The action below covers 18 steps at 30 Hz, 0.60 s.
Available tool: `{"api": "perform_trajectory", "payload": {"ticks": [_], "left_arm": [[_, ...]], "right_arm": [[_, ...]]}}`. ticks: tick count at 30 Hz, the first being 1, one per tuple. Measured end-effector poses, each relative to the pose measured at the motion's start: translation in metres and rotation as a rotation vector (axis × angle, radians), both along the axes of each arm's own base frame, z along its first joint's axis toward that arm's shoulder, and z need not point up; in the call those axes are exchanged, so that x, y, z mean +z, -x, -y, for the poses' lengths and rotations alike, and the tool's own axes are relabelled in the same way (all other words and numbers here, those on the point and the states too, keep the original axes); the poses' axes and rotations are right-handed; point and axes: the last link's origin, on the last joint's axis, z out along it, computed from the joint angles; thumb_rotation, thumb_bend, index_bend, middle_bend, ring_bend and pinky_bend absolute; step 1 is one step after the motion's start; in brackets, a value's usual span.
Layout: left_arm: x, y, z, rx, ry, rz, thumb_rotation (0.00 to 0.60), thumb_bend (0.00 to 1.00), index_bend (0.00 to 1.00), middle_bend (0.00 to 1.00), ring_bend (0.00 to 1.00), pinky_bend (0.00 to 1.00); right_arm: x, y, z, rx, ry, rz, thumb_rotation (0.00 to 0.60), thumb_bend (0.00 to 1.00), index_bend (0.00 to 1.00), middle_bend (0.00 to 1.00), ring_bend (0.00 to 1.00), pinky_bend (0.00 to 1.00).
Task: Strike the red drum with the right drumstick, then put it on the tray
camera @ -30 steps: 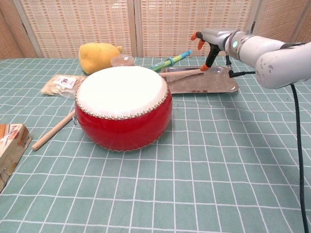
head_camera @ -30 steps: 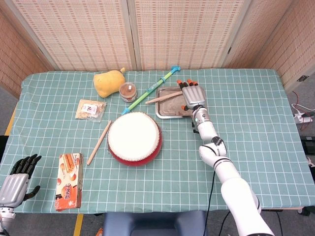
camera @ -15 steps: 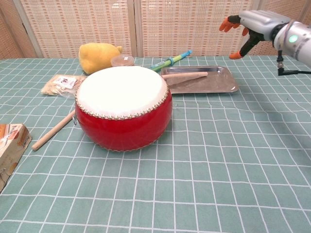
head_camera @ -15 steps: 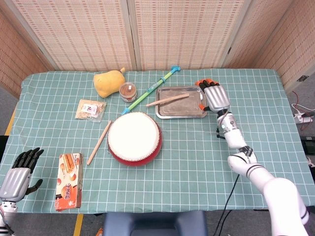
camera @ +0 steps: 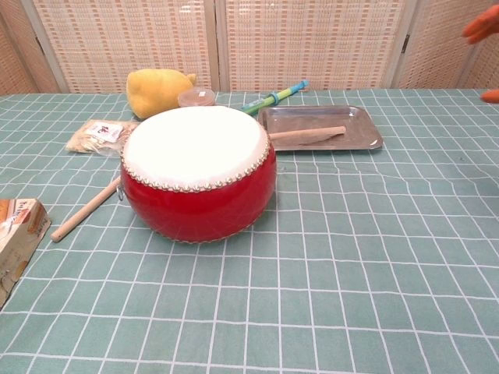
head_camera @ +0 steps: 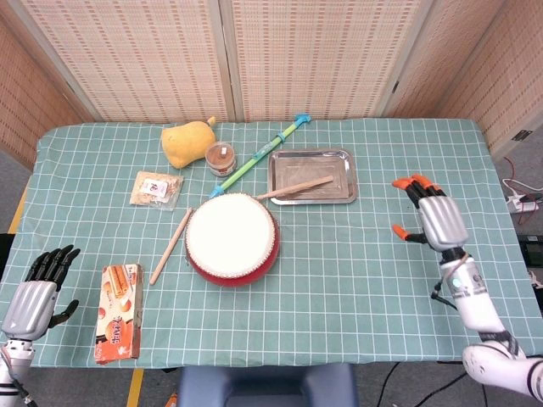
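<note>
Lying across the tray (head_camera: 344, 161): right drumstick (head_camera: 294, 188), thick end inside on the tray floor, thin end poking out over the lower-left rim toward the red drum (head_camera: 231, 238). Tray upper centre of head view, just right of a green-blue stick (head_camera: 257, 158). Small lidded jar (head_camera: 221, 157) with brown contents left of that, beside a yellow plush (head_camera: 187, 142). Second drumstick (head_camera: 170, 246) flat on the cloth left of the drum. Snack packet (head_camera: 157, 188) upper left, biscuit box (head_camera: 120, 310) lower left, contents not visible.

Right hand (head_camera: 431, 216) at right edge of head view, well apart from tray, fingers spread, holding nothing. In chest view only orange fingertips (camera: 482, 26) at the top right corner. Left hand (head_camera: 36, 293) at lower left corner, fingers extended and seemingly relaxed, nothing in it.

Versus half a second ago: right hand pulled away from beside the tray to far right and lower in frame; drumstick slid lower in the tray, tip now near the drum. Left hand barely changed.
</note>
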Motion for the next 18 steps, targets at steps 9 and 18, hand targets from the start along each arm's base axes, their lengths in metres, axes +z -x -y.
{"api": "perform_trajectory", "payload": {"ticks": [9,18], "left_arm": [[0.003,-0.005,-0.003,-0.012,-0.033,-0.001,0.6,0.24,0.04,0.02,0.0,0.02],[0.008,-0.006,0.0,-0.012,-0.086,-0.023,0.6,0.24,0.04,0.0,0.0,0.0]], "right_arm": [[0.02,0.031,-0.089,-0.066,0.035,0.021,0.6,0.21,0.05,0.12,0.0,0.02],[0.019,0.03,-0.129,-0.086,-0.003,0.07,0.6,0.21,0.0,0.04,0.0,0.0]]}}
